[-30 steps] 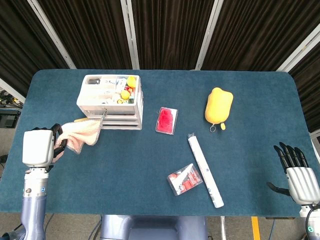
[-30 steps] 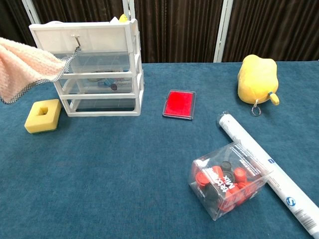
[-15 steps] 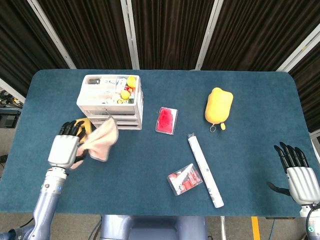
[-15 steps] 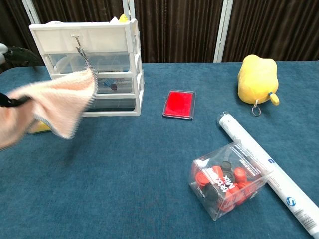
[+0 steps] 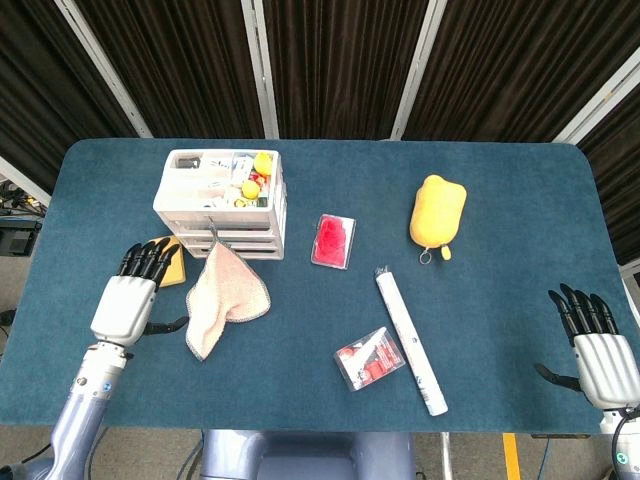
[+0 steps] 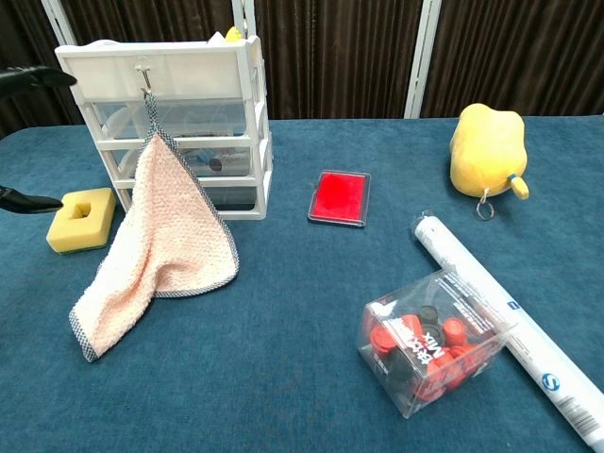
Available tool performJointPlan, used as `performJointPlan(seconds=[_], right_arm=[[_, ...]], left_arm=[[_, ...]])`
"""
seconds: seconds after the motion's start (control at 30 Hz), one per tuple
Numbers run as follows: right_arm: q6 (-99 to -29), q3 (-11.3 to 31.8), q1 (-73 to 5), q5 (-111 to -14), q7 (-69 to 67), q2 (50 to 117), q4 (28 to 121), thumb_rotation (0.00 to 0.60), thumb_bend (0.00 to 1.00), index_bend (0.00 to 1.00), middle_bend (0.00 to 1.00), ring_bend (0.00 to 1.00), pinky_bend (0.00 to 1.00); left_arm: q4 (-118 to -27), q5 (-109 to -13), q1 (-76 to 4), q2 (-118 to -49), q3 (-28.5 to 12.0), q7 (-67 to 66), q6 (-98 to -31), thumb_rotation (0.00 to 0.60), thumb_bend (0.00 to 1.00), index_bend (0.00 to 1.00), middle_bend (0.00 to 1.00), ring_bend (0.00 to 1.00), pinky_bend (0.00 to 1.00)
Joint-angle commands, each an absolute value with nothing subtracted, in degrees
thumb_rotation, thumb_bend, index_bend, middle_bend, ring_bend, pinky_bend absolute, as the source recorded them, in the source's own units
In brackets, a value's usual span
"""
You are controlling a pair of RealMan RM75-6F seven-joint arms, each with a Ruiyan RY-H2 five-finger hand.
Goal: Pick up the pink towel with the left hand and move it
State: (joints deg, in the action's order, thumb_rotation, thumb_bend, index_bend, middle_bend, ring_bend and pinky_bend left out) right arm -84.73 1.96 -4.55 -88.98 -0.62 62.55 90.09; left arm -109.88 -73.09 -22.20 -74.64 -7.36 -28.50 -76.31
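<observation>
Towel dropped: pink towel (image 5: 226, 300) hangs from drawer hook, left robot hand (image 5: 127, 306) wide, empty. Regrip its lower edge before you pull.

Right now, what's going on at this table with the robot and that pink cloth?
The robot's left hand is open beside the pink towel, holding nothing. The towel hangs by one corner from a hook on the white drawer unit, and its lower part lies spread on the blue table, near a yellow sponge. The right hand rests open at the far side, away from everything.
</observation>
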Motion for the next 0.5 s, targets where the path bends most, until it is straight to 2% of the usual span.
performJointPlan(seconds=[0.03, 0.27, 0.37, 0.5], right_arm=[[-84.71, 1.94, -4.57, -89.03, -0.68, 62.52, 90.08, 0.600, 0.01, 0.00, 0.00, 0.00, 0.00], [-84.95, 1.90, -4.66, -89.58, -0.04, 62.71, 89.73, 0.600, 0.01, 0.00, 0.00, 0.00, 0.00], [-84.77, 1.89, -4.73, -89.48, 0.19, 62.81, 89.68, 0.600, 0.01, 0.00, 0.00, 0.00, 0.00], [-84.85, 1.90, -4.80, -89.70, 0.31, 62.85, 89.47, 0.600, 0.01, 0.00, 0.00, 0.00, 0.00]], left_arm=[[-110.04, -76.91, -19.70, -73.41, -5.73, -26.14, -80.05, 0.509, 0.00, 0.00, 0.00, 0.00, 0.00], [-107.19, -83.34, -14.51, -71.64, -3.06, -22.16, -87.91, 0.513, 0.01, 0.00, 0.00, 0.00, 0.00], [-102.85, -87.00, -12.24, -72.60, -1.48, -18.05, -91.38, 0.511, 0.01, 0.00, 0.00, 0.00, 0.00], [-96.66, -89.22, -10.23, -72.68, 0.63, -15.03, -92.60, 0.510, 0.01, 0.00, 0.00, 0.00, 0.00]])
